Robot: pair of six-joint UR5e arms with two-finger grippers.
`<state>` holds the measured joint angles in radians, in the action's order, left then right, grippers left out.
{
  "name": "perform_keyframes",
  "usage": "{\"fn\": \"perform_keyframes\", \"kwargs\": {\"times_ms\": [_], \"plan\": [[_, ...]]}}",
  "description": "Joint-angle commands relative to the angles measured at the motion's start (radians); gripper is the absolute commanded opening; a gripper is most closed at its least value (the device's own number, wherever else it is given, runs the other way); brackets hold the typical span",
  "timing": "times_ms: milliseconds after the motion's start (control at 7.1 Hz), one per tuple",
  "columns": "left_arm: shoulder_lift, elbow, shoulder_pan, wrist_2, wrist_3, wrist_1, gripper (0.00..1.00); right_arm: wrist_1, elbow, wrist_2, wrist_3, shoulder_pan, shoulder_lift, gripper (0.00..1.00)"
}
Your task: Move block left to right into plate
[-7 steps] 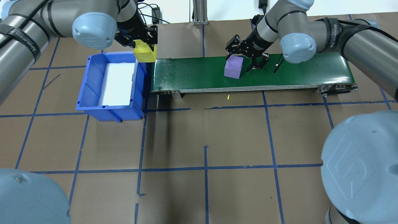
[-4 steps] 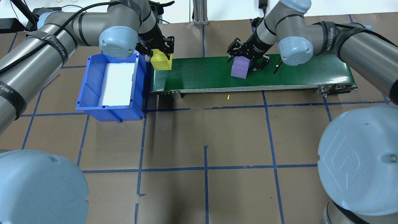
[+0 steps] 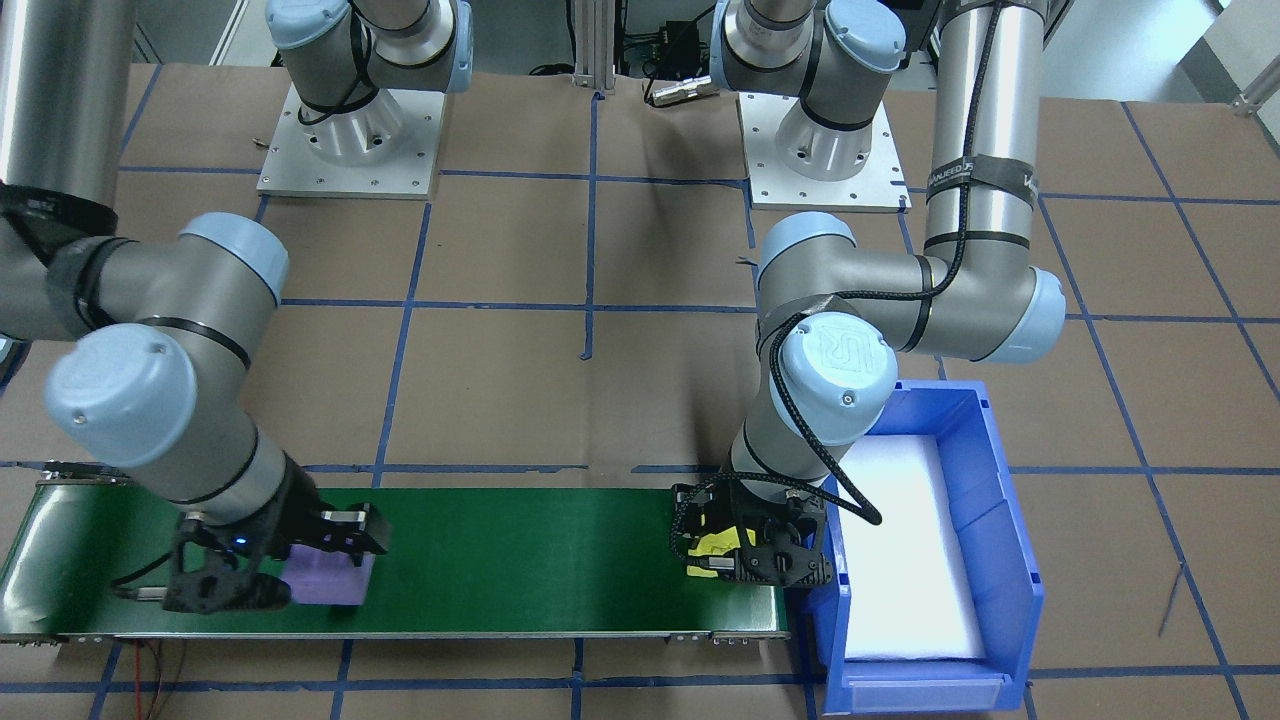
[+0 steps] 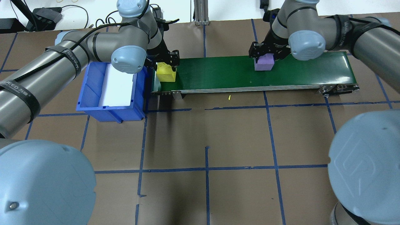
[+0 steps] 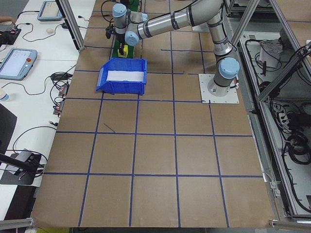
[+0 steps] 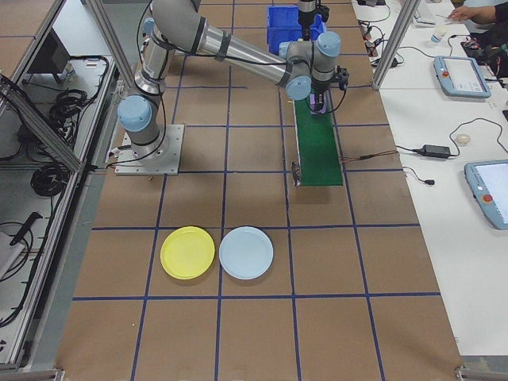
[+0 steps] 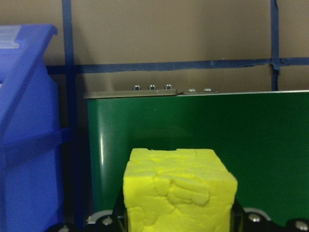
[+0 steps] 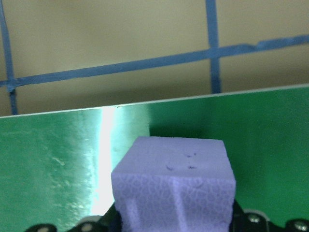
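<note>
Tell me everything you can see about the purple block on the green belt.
The purple block is a roughly cube-shaped piece of what looks like foam, pale violet, with a finely pitted face and a few small dents on top. It sits upright, held in the right end effector, which is shut on it from above. It is over the green belt, near the belt's middle in the overhead view; whether it touches the belt I cannot tell. Nothing else touches it, and the yellow block is far off at the left end.

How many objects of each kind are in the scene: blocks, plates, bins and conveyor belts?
Blocks: 2, a yellow block and a purple block
Plates: 2, a yellow plate and a light blue plate
Bins: 1, a blue bin
Conveyor belts: 1, a green belt
Total: 6
</note>
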<state>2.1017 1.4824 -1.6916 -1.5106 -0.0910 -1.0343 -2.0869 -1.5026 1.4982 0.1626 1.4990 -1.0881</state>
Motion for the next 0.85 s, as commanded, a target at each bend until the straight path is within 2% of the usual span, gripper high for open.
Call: {"fn": "perform_keyframes", "kwargs": {"times_ms": [0,141,282,423,563,704], "plan": [[-0.038,0.006,0.000,0.000,0.008,-0.001,1.00,0.042,-0.062,0.163,0.479,-0.177,-0.125,0.35],[-0.078,0.010,-0.002,-0.008,-0.001,-0.021,1.00,0.048,-0.096,0.224,0.618,-0.253,-0.174,0.33],[-0.165,-0.003,-0.002,-0.016,0.008,-0.146,1.00,0.050,-0.123,0.252,0.746,-0.363,-0.191,0.32],[-0.257,0.009,0.001,-0.048,0.010,-0.249,1.00,0.044,-0.154,0.244,0.888,-0.487,-0.193,0.32],[-0.332,0.018,0.015,-0.110,0.013,-0.319,1.00,0.033,-0.177,0.240,1.008,-0.591,-0.193,0.31],[-0.407,0.019,0.056,-0.118,0.013,-0.405,1.00,0.031,-0.182,0.240,1.097,-0.664,-0.191,0.30]]}}
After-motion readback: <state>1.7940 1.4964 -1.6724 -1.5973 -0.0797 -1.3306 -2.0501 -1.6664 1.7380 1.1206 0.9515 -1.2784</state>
